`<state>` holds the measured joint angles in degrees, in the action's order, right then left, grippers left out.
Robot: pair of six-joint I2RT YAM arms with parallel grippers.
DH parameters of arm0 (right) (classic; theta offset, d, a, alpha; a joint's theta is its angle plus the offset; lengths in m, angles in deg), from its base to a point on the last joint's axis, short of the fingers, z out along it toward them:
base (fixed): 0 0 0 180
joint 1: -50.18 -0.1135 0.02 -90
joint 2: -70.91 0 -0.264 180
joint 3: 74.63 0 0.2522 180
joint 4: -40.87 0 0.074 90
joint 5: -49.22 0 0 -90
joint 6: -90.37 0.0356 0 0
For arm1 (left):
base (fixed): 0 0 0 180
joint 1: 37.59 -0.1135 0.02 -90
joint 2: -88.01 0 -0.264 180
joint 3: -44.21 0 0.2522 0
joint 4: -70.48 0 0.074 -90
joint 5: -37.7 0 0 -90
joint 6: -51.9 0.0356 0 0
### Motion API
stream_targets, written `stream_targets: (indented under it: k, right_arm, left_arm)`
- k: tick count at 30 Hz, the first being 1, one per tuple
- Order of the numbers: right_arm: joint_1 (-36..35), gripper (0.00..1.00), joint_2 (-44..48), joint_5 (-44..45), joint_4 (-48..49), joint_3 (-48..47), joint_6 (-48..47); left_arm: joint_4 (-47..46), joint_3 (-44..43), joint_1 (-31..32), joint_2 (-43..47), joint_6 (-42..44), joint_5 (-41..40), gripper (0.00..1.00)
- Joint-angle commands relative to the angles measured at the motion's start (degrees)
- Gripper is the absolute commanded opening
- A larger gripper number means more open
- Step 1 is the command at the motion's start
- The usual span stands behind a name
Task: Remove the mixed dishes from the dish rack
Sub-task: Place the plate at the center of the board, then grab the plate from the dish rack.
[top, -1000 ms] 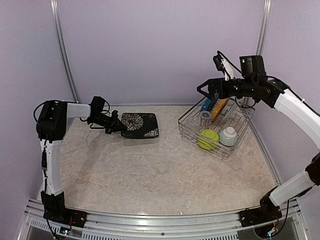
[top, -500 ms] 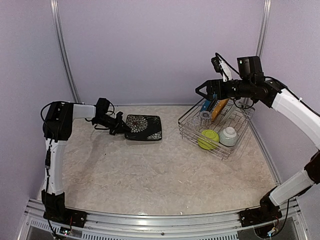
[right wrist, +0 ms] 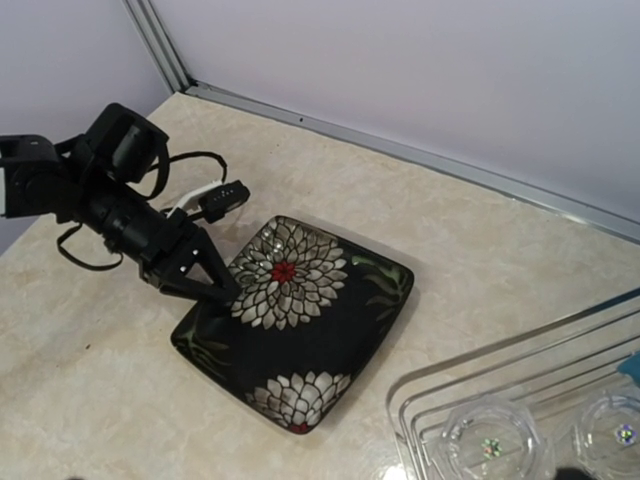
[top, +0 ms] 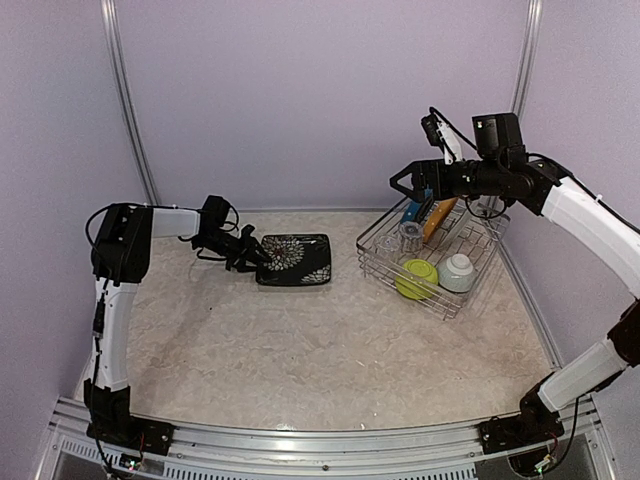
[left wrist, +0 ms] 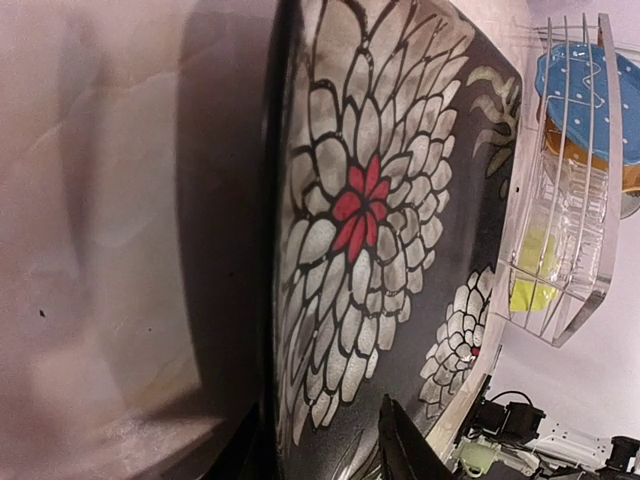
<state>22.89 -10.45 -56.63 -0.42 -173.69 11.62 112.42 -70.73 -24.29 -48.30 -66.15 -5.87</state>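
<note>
The black square plate [top: 295, 260] with white flowers lies flat on the table left of the dish rack [top: 372, 262]. My left gripper [top: 258, 258] is at its left rim, fingers slightly parted, one above and one below the edge [left wrist: 320, 440]; the right wrist view shows this too [right wrist: 215, 290]. In the rack are a lime-green bowl [top: 416, 277], a pale bowl [top: 457, 271], two clear glasses [top: 410, 236] and a blue dotted plate [top: 412, 212] standing against a yellow one [top: 438, 215]. High above the rack's far left corner, my right gripper [top: 400, 183] hangs open and empty.
The rack sits at the table's far right, close to the right wall. A metal rail [right wrist: 420, 155] runs along the back wall behind the plate. Marbled tabletop [top: 320, 350] stretches from the plate to the arm bases.
My left gripper has carried the black plate to the right and set it down flat, and its jaws have loosened. The right arm has barely moved.
</note>
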Motion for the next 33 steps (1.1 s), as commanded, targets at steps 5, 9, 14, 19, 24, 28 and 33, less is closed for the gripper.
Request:
stream_targets:
  k: [5,9,14,19,24,28,33]
  right_arm:
    - [0.55,0.99,-0.55,-0.23,0.38,0.1,-0.16]
    - [0.57,0.99,-0.49,0.26,0.42,0.05,-0.33]
    - [0.57,0.99,-0.4,0.5,0.38,0.07,-0.44]
    - [0.57,0.99,-0.51,0.13,0.42,0.27,-0.59]
    - [0.57,0.99,-0.94,-0.3,0.54,0.33,-0.42]
    - [0.57,0.99,-1.06,-0.33,0.4,0.34,-0.36]
    - [0.56,0.99,-1.05,0.24,0.17,0.35,-0.33]
  left_arm:
    - [2.24,-0.07,0.69,1.14,1.27,-5.85,0.42]
    - [3.89,0.04,1.0,2.54,1.55,-10.16,0.48]
    - [5.24,-0.82,1.07,3.67,1.95,-13.85,0.57]
    - [5.66,-3.39,1.35,1.98,2.8,-13.22,0.57]
    - [5.02,-6.44,2.12,-0.51,3.02,-12.42,0.58]
    - [6.35,-9.93,2.61,-2.66,3.33,-12.4,0.58]
    - [7.05,-11.82,2.83,-3.98,4.19,-12.4,0.58]
